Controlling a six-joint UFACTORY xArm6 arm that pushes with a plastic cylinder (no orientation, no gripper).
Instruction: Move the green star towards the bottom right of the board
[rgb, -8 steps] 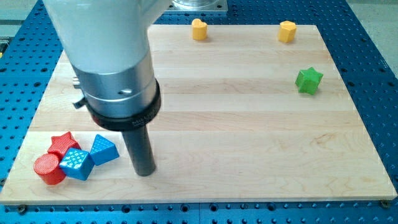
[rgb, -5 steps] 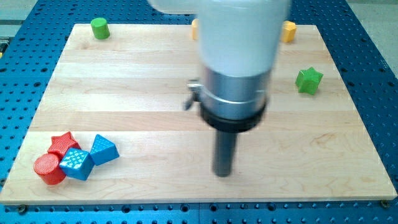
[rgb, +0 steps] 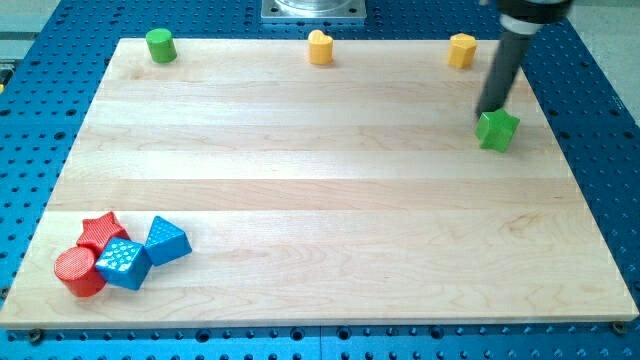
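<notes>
My tip (rgb: 492, 109), a bare rod end holding nothing, stands on the board (rgb: 330, 190) just above the green star (rgb: 497, 130), seemingly touching its top edge.

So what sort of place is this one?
Probably a robotics lab bench: a wooden board lies on a blue perforated table, with small printed blocks like the green star, my tip just above it.

Pale wooden board (rgb: 320, 180) on a blue perforated metal table (rgb: 40, 110), evenly lit.
</notes>
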